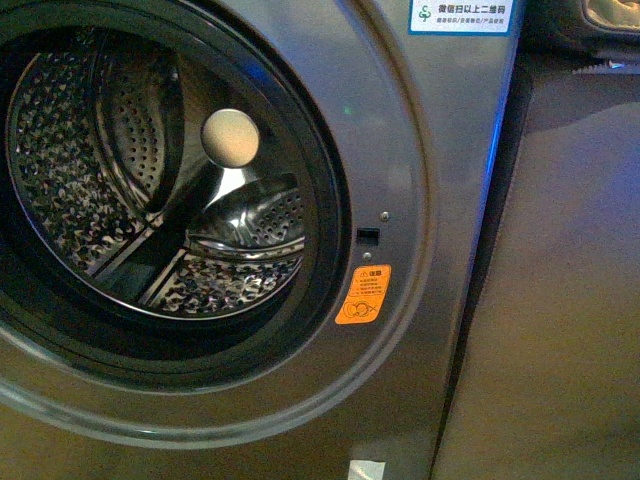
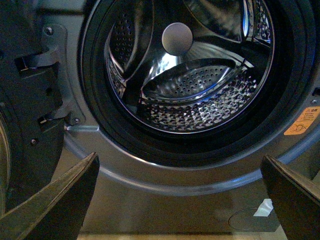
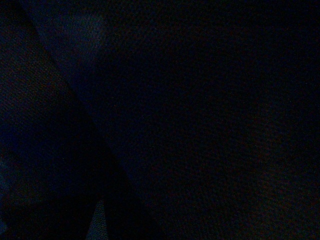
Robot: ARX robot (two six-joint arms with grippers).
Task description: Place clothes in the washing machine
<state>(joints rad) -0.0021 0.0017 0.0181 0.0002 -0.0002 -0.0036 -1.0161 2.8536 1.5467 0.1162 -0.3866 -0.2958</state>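
Note:
The grey washing machine (image 1: 420,150) fills the front view, its door open and its black-rimmed porthole (image 1: 335,200) showing the perforated steel drum (image 1: 60,170), with no clothes in it. An orange sticker (image 1: 362,294) sits right of the porthole. The left wrist view shows the same drum (image 2: 200,90) from low in front. My left gripper (image 2: 182,200) is open and empty, its dark fingers (image 2: 60,200) wide apart below the porthole. The right wrist view is dark and shows only navy cloth up close. The navy clothes are not in the other views. Neither arm shows in the front view.
A plain grey-brown panel (image 1: 560,300) stands right of the machine. A blue-white label (image 1: 462,15) is at the machine's top. The open door's hinge (image 2: 47,75) is beside the porthole in the left wrist view. White tape (image 2: 263,207) sticks low on the front.

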